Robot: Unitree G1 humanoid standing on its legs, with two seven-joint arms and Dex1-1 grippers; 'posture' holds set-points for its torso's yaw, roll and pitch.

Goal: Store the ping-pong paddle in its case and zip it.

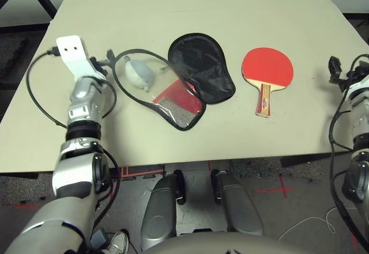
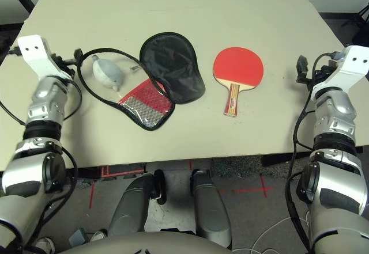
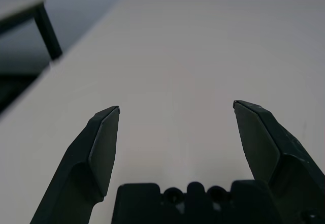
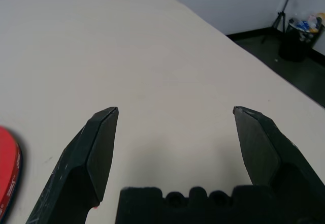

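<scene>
Beginning at the far left with the left gripper [image 3: 176, 105] standing wide and empty beside the unzipped case [image 1: 200, 72], probably best placed for steadying its rim; minding the pale oval thing [image 1: 138, 74] showing within the outline of the clear-and-mesh half [image 1: 177, 111], perhaps needing clearing before any zipping; moving right, leaving the black-lined half lying flat, and avoiding dragging it along; reaching the ping-pong paddle [image 1: 268, 67], lying just beside the case, red face up, handle [image 1: 263, 99] toward the robot; finishing with the right gripper [image 4: 175, 109], also wide and empty, well apart from the paddle, probably calling for aligning over the handle, lowering squarely and closing gently before lifting.
</scene>
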